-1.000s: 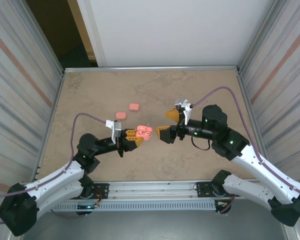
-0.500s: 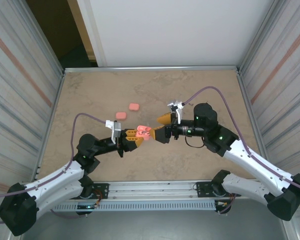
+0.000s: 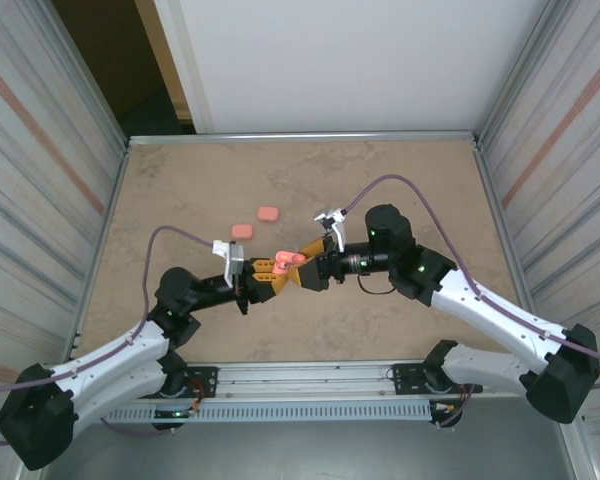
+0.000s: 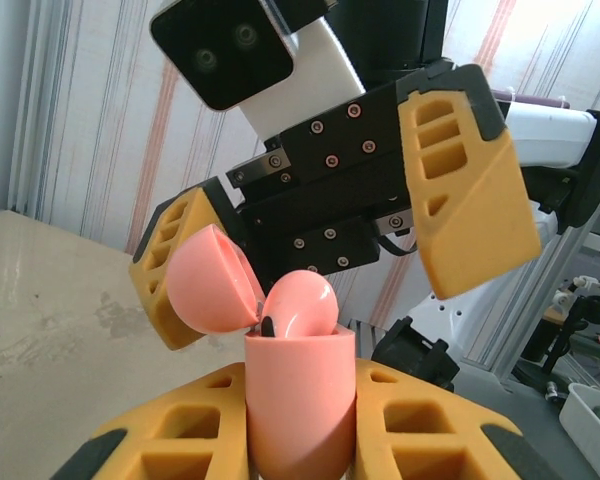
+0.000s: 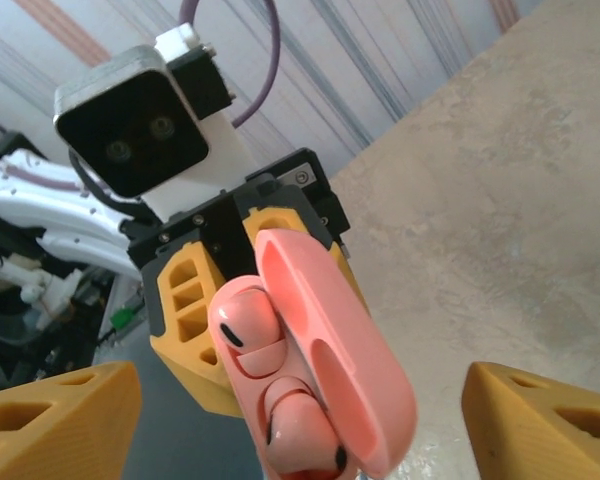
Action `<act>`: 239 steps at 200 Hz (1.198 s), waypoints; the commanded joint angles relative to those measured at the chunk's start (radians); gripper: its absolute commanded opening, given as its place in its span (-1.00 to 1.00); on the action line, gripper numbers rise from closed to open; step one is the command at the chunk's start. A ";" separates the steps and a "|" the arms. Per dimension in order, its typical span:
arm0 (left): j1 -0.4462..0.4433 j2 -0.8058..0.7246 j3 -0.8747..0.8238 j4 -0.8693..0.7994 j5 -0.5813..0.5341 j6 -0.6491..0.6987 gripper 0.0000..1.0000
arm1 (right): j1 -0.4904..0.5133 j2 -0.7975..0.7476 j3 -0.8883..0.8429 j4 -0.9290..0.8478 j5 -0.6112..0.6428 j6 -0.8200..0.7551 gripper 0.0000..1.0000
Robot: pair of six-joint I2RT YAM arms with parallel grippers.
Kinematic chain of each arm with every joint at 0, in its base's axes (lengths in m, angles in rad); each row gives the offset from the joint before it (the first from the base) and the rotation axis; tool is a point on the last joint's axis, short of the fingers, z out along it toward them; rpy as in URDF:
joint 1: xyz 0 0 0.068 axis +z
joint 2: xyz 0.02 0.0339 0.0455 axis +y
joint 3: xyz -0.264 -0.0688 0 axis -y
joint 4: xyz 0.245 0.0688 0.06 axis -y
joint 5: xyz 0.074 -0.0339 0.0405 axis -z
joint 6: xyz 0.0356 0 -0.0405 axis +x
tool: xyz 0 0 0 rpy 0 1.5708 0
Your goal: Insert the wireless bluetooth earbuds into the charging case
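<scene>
we're at mid-counter, where the left arm's fingers point(image 4: 440, 440) are clenched on the body of the salmon-pink rounded plastic charging case point(image 4: 300, 400), holding it up off the beige marbled counter point(image 3: 400, 180) with its hinged lid point(image 4: 212, 280) flipped open. two tiny salmon-pink earbuds point(image 5: 250, 335) sit side by side in the case's mouth, their rounded heads poking out. the right arm's fingers point(image 5: 545, 425) are released, spread to either side of the open case and gripping nothing. to us this pair looks loaded and the step in hand is finishing it off. the next move calls for a gentle nudge to seat the buds if they ride high, then tipping the lid shut without knocking the case out of the left grip. two more small pink cases point(image 3: 242, 231) wait on the counter beyond.
</scene>
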 commanded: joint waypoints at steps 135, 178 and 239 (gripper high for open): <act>-0.006 0.004 0.038 -0.084 -0.071 0.065 -1.00 | 0.010 -0.077 0.052 -0.067 0.024 -0.068 0.42; -0.006 0.021 0.070 -0.260 -0.144 0.082 -1.00 | -0.059 -0.137 0.054 -0.197 0.231 -0.080 0.57; -0.006 0.224 0.060 -0.359 -0.246 0.022 -1.00 | -0.247 -0.197 -0.099 -0.263 0.433 0.036 0.87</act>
